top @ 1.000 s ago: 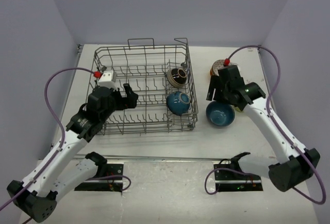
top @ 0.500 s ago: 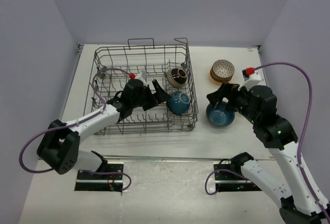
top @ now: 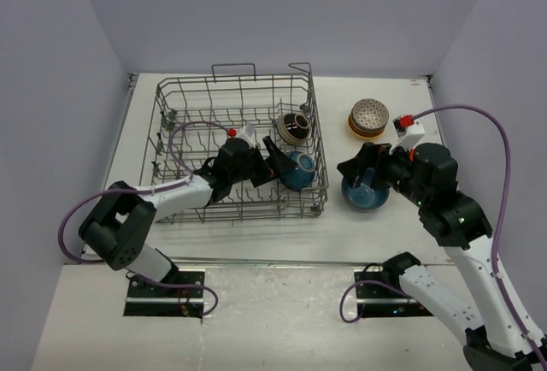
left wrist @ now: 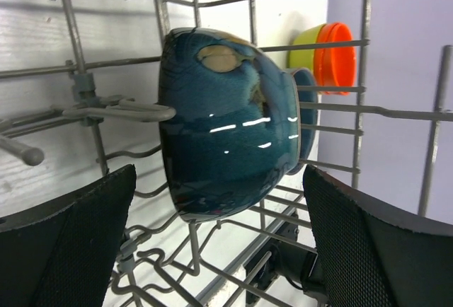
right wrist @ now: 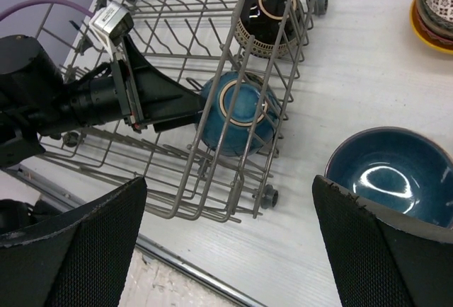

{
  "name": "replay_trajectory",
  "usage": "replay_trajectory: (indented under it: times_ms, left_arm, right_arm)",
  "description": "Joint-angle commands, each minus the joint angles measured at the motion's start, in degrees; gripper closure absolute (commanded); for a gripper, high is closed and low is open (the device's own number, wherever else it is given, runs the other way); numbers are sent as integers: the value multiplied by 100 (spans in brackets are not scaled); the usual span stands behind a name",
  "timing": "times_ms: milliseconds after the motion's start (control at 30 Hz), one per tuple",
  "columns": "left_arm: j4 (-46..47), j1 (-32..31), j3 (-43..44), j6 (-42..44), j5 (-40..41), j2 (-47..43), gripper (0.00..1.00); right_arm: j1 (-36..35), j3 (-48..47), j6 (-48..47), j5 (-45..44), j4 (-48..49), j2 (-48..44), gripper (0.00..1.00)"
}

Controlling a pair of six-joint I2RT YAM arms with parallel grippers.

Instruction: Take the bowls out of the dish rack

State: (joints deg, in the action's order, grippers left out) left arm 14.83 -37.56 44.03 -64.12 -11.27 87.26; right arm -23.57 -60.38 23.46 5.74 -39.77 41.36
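Grey wire dish rack (top: pixel 184 110), one, taken as the landmark for all entries

Left gripper (top: pixel 280 168), one: reaching in over the rack floor from the left side, jaws spread, one pad on either side of a bowl and neither pad touching it in the wrist view

Dark blue bowl (left wrist: pixel 226 123), one: inside the rack at its right end, tipped on its side between the tines, foot turned towards the rack's right wall

Black bowl (top: pixel 295 127) with a cream ring on its foot, one: inside the rack, just behind the blue one

Second blue bowl (top: pixel 365 191), one: upright on the table just right of the rack, mouth up

Stack of bowls (top: pixel 368 119), one: right of the rack and further back, patterned on top, orange and yellow below; number in the stack not countable

Right gripper (top: pixel 359 173), one: hanging above the second blue bowl, fingers wide apart, holding nothing

Tally: two bowls in the rack, the others out

Step in hand, as judged: left arm lining up on the dark blue bowl. Next move calls for closing across its body, then lifting it clear of the tines and the right wall
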Motion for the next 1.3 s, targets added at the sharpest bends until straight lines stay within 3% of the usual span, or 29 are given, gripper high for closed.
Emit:
replay_trajectory:
  times_ms: [0,900,1233,1267]
  left_arm:
    - [942,12,-184,-101,-25,-122,0]
    - [2665,12,-255,-303,-745,335,21]
    - [2937,3,-255,-356,-798,396,37]
    - [2981,-6,-246,-373,-824,423,42]
  right_arm:
    - [-7,53,-149,340,215,56,1]
    - [-7,184,-114,701,417,293,1]
    - [-7,228,-96,745,400,302,1]
    - [-7,228,-96,745,400,302,1]
